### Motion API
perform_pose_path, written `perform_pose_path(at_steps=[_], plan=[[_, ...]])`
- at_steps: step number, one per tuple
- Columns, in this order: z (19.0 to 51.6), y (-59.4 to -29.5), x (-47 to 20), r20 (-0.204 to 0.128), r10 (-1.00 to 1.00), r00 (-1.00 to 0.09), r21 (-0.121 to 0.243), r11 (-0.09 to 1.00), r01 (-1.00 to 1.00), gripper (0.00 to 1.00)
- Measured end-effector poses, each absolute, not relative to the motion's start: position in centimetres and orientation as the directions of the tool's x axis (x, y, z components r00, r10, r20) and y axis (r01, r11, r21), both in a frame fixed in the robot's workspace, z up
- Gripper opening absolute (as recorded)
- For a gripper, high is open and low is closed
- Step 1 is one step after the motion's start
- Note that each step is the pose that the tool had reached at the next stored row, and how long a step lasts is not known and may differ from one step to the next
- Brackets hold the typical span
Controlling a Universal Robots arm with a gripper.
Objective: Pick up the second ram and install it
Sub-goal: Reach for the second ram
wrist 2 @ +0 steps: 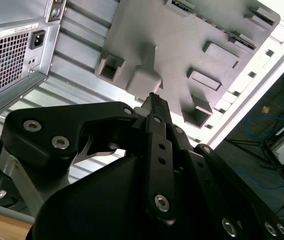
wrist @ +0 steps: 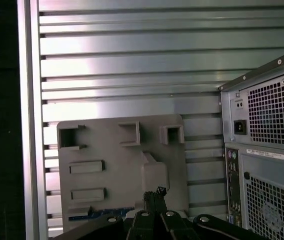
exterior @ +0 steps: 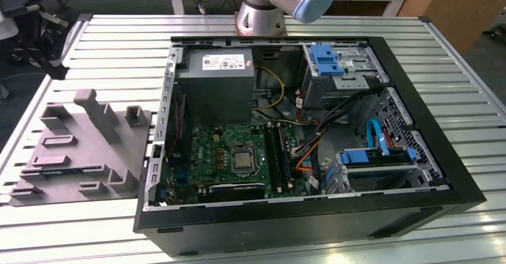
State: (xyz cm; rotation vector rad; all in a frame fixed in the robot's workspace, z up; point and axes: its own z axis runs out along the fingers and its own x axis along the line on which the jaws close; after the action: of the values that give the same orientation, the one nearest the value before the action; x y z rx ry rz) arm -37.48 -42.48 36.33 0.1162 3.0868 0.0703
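One thin, flat blue-green circuit-board strip, the second ram point(wrist: 99, 214), lies in a shallow recess along one edge of the grey moulded plastic tray point(wrist: 106, 145). Part of its length is hidden behind the gripper's body.

The black two-finger gripper point(wrist: 154, 192) hangs above the tray, apparently apart from it. Its tips are over the raised block just beside the ram's recess. The fingers are pressed together with nothing between them.

Handling, by judgement:
- The ram is likely light and stiff but brittle.
- Its chips and contact edge are fragile, and its smooth faces may slip.
- The best hold is across the two flat faces near mid-length, clear of the contact edge.

Containers:
- The tray's other pockets look like bare grey plastic.
- Beside the tray, on the slatted aluminium table point(exterior: 118, 39), stands the open black computer case point(exterior: 316, 228).
- The case holds a green motherboard point(exterior: 229, 151) with long black slot rails point(exterior: 278, 151), a grey power-supply box point(exterior: 215, 86), blue-tabbed drive cages point(exterior: 340, 63) and loose cables point(exterior: 342, 111).
- Whether a module already sits in the rails cannot be told.
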Motion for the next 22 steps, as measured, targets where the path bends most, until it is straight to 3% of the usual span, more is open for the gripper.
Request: perform_pose_path(at_steps=[22], plan=[[33.9,-43.6,-41.0,-0.05,0.076,-0.996,0.047,0.996,0.074,0.11]])
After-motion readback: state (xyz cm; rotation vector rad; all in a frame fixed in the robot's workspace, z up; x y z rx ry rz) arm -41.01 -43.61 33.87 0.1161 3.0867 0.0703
